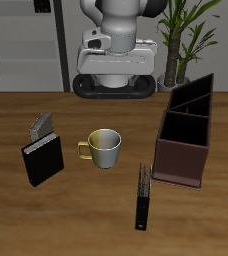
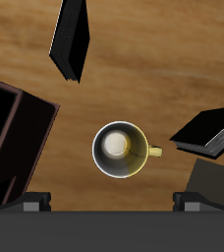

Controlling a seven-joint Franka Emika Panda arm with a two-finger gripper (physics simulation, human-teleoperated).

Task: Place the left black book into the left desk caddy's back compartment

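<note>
The left black book (image 1: 143,196) stands upright near the table's front edge, slim and long with a speckled grey page edge. It also shows in the wrist view (image 2: 73,39). The left desk caddy (image 1: 186,135) is a dark maroon box with black dividers, standing just behind the book. One corner of it shows in the wrist view (image 2: 11,138). Its back compartment (image 1: 194,95) is the far end slot. My gripper (image 2: 112,205) is open and empty, high above the mug. Only its finger bases show, wide apart.
A cream mug (image 1: 104,147) with a yellow handle stands mid-table, directly under the gripper (image 2: 121,150). A squarer black book (image 1: 43,158) and a small grey-white book (image 1: 41,124) stand beside it. A potted plant (image 1: 186,35) is behind the table.
</note>
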